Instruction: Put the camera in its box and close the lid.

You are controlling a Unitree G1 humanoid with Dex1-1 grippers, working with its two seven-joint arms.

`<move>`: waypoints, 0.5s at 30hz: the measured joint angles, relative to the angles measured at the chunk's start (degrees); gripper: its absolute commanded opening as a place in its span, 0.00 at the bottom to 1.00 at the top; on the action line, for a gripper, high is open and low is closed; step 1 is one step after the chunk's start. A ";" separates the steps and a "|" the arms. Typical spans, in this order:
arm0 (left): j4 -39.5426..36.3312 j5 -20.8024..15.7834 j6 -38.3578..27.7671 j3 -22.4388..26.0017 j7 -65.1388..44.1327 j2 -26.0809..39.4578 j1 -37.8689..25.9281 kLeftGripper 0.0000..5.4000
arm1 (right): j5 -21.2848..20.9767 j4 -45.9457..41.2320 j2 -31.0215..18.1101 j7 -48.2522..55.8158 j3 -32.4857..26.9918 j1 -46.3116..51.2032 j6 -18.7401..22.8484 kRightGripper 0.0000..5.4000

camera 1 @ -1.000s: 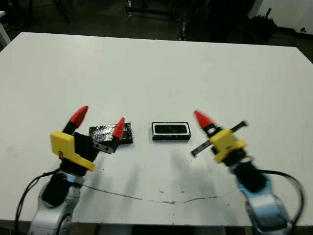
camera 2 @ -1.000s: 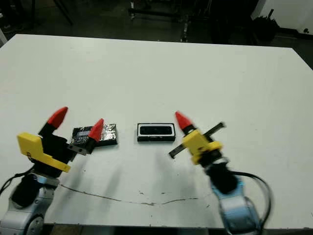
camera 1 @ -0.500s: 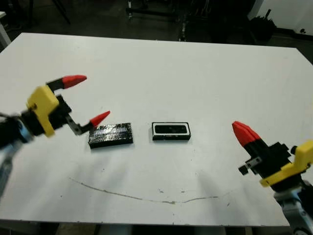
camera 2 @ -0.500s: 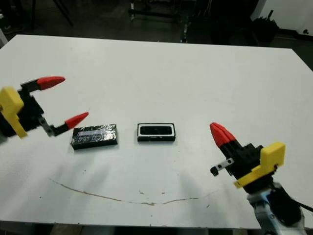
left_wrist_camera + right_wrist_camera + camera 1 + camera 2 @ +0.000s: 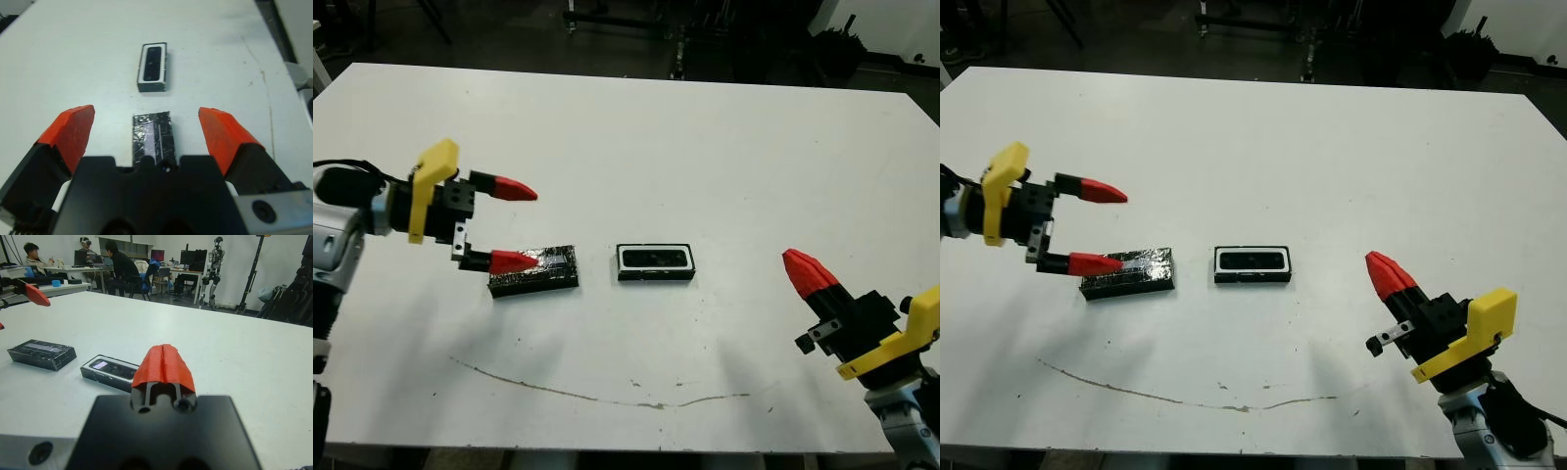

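Right gripper [image 5: 808, 274] sits nearest, low at the table's right front edge, red fingers pressed together, holding nothing, well apart from everything.

Further in, centre of the table [image 5: 636, 127]: the box [image 5: 655, 262], black walls, white lining. The camera [image 5: 108, 367] already lies inside it, dark body filling the tray, small pale screen patch showing in the right wrist view. So step one looks done.

Just left of the box, apart from it with a strip of bare table between: the lid [image 5: 534, 269], flat on the table, glossy black with silvery patches. Not on the box yet.

Left gripper [image 5: 514, 224] is at the lid's left end, fingers spread wide, both raised well above it. Left wrist view has the lid lying between the two fingers, lengthwise along the approach line, box beyond it. No contact with the lid yet; nothing is clamped.

Judgement: roughly halfway. Left to do: grasp the lid, lift, carry it right, square it over the box, seat it. Thick, box-like lid on a bare table, so getting an edge grip doesn't look like the tricky part.

Far side: people seated at desks beyond the table, not involved.
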 measured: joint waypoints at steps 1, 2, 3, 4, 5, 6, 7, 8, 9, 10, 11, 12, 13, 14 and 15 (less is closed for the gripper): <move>0.02 0.22 0.33 -0.02 0.03 -0.05 0.00 1.00 | -0.09 0.04 0.00 -0.02 0.00 0.00 0.00 0.00; 0.03 0.46 0.46 -0.09 0.11 -0.13 0.00 1.00 | -0.15 0.05 0.00 -0.08 0.00 0.00 0.00 0.00; 0.03 0.68 0.51 -0.18 0.42 -0.28 0.00 1.00 | -0.15 0.04 0.00 -0.13 0.00 0.00 0.00 0.00; 0.03 1.12 0.51 -0.30 0.65 -0.41 0.00 1.00 | -0.15 0.03 0.00 -0.19 0.00 0.01 0.00 0.00; 0.04 1.68 0.37 -0.54 0.95 -0.56 0.01 1.00 | -0.15 0.01 0.00 -0.33 -0.01 0.03 0.00 0.00; 0.04 2.01 0.18 -0.80 1.29 -0.77 0.01 1.00 | -0.18 -0.02 0.00 -0.46 -0.01 0.05 0.00 0.00; 0.16 2.72 -0.71 -1.01 1.65 -1.02 0.05 1.00 | -0.19 -0.04 0.00 -0.55 -0.02 0.06 0.00 0.00; 0.49 3.30 -1.74 -1.12 2.04 -1.28 0.10 1.00 | -0.20 -0.04 -0.01 -0.56 -0.02 0.07 0.00 0.00; 1.04 4.10 -2.61 -1.25 2.57 -1.58 0.14 1.00 | -0.20 -0.05 -0.01 -0.56 -0.02 0.08 0.00 0.00; 1.58 4.73 -3.13 -1.43 3.15 -1.87 0.26 1.00 | -0.21 -0.05 -0.02 -0.56 -0.03 0.10 0.00 0.00; 2.06 5.45 -3.50 -1.65 3.61 -2.12 0.41 1.00 | -0.20 -0.06 -0.02 -0.55 -0.03 0.11 0.00 0.00; 2.57 6.24 -4.04 -1.91 4.09 -2.29 0.65 1.00 | -0.17 -0.06 -0.03 -0.54 -0.04 0.13 0.00 0.00; 3.12 6.78 -4.57 -2.07 4.50 -2.41 0.91 1.00 | -0.10 -0.06 -0.03 -0.49 -0.05 0.15 0.00 0.00; 3.83 7.62 -5.18 -2.20 4.96 -2.53 1.19 1.00 | -0.03 -0.06 -0.03 -0.44 -0.05 0.18 0.00 0.00; 4.45 8.17 -5.71 -2.26 5.29 -2.62 1.39 1.00 | -0.03 -0.06 -0.03 -0.40 -0.06 0.21 0.00 0.00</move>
